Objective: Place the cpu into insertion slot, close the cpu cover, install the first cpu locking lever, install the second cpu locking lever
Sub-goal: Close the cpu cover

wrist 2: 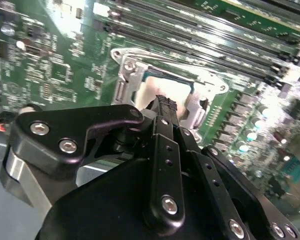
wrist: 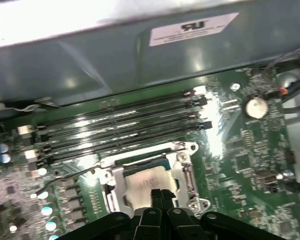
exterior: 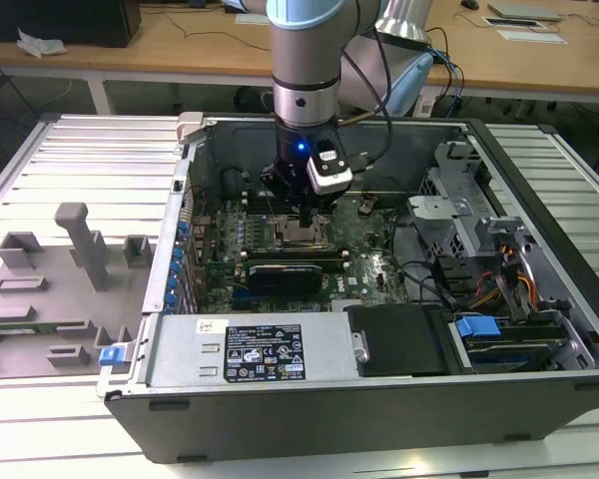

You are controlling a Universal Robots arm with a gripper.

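While end effector (wrist: pixel 161 193) hovers closed, cpu (wrist: pixel 140 186) lies in insertion slot (wrist: pixel 185 172) directly beneath.

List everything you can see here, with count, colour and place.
table: one, white, slatted, under everything.
computer case: one, dark grey, open on the table.
circuit board: one, green, inside the case.
cpu: one, pale silvery, mid-board.
cpu cover: one, silver, lying flat around the cpu.
memory slots: four, black, beside the cpu cover.
fixture tray: one, grey, exterior view's left of the case.
gripper: one, black, jaws shut, over the cpu.
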